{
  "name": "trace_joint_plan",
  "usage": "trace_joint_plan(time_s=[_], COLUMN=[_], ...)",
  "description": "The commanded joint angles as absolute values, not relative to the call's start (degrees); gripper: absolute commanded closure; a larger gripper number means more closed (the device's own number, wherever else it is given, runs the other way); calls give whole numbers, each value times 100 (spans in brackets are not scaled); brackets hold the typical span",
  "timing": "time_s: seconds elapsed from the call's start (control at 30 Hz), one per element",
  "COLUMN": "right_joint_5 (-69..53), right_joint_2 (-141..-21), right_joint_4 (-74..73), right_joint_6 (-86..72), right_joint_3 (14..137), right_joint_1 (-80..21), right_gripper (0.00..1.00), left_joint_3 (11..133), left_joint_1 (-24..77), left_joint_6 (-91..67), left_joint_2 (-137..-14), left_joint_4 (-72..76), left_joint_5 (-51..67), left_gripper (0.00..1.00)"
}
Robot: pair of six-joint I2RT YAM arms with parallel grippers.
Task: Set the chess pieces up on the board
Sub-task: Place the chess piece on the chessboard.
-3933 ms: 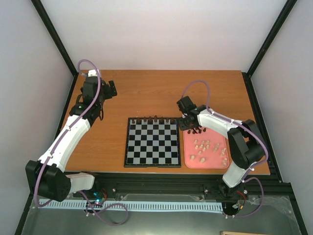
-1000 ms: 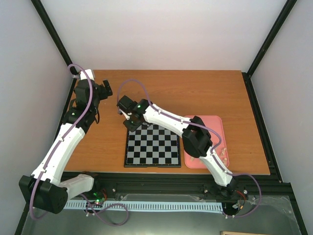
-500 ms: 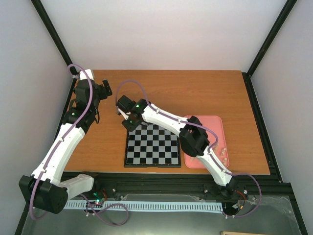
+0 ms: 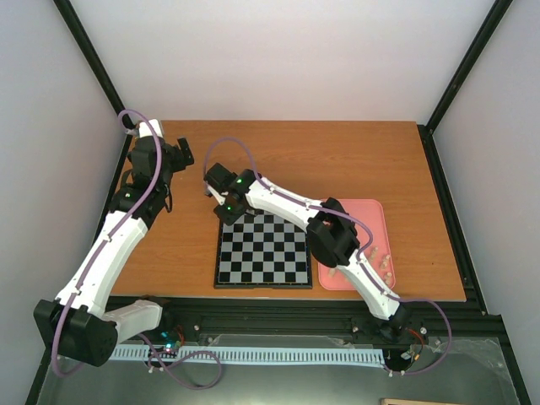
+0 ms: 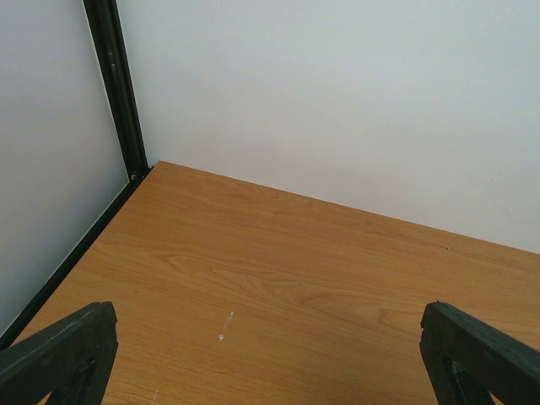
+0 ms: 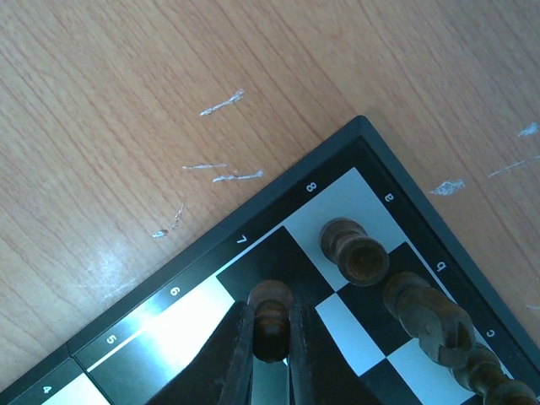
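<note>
One dark pawn (image 6: pixel 272 308), clamped by the right gripper (image 6: pixel 272 327), stands at the square beside the corner rook (image 6: pixel 354 253) of the board (image 6: pixel 245 221): placement in hand, probably a gentle release and straight lift next, while the left gripper (image 5: pixel 270 363) hangs spread apart over the table (image 5: pixel 278 261) beyond.

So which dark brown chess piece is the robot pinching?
The small dark brown wooden piece by the printed number 7, squeezed in the right gripper. The other dark pieces stand free.
</note>
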State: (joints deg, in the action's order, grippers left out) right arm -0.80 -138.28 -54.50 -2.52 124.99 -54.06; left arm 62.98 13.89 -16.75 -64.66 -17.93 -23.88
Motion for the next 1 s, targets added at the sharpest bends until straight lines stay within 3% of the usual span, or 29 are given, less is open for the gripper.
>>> trace_joint_plan(time_s=[0.0,0.3,0.97], right_joint_5=[-162,-124,-306], right_joint_2=[-13982,-14065,-13773], right_joint_4=[-5408,-5396,-5362], right_joint_6=[-184,-176,-141], right_joint_3=[12643,12665,12553], right_joint_1=[-5388,-5381,-5387], right_gripper=[92,91,78], left_joint_3=[6337,6337,6363], left_joint_1=[1406,1405,1406], left_joint_6=[-1617,-1603,-1600], left_joint_2=[-6478,-6468,-6539], left_joint_4=[-1678,-1673,-1679], left_joint_5=[-2450,-2454,-2456], left_gripper=[0,0,0])
